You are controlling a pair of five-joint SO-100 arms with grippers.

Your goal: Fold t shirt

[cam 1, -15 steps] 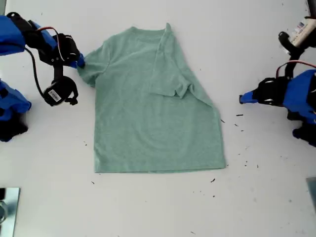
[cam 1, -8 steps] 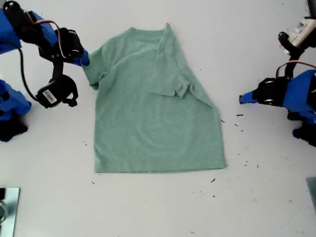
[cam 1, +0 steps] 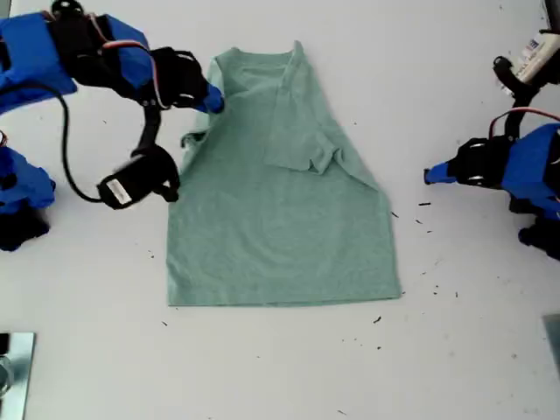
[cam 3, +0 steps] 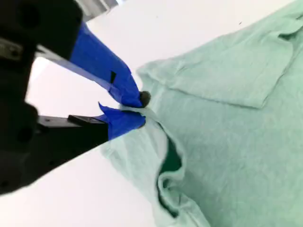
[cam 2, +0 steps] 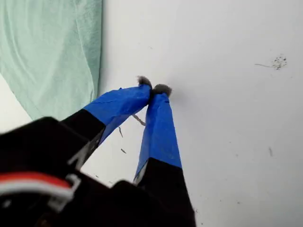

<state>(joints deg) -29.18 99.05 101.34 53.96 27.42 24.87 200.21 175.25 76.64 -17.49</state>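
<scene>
The t shirt (cam 1: 280,219) lies flat on the white table, pale sage green, neck toward the far edge. Its sleeve on the exterior view's right is folded inward over the chest. My second gripper (cam 1: 213,99) is shut on the other sleeve (cam 3: 156,137) and holds it lifted over the shirt's shoulder, with cloth bunched below the jaws (cam 3: 139,111). My first gripper (cam 1: 430,176) sits at the exterior view's right, shut on nothing, its tips (cam 2: 154,90) just above bare table, a little apart from the shirt's edge (cam 2: 47,56).
A metal object (cam 1: 13,363) shows at the exterior view's lower left corner. Dark specks (cam 1: 424,206) dot the table near my first gripper. A cabled device (cam 1: 529,61) sits at the exterior view's upper right. The second arm's camera (cam 1: 131,184) hangs beside the shirt.
My second gripper has moved toward the exterior view's right, pulling the sleeve off the table and in over the shirt's body. The first arm has stayed still.
</scene>
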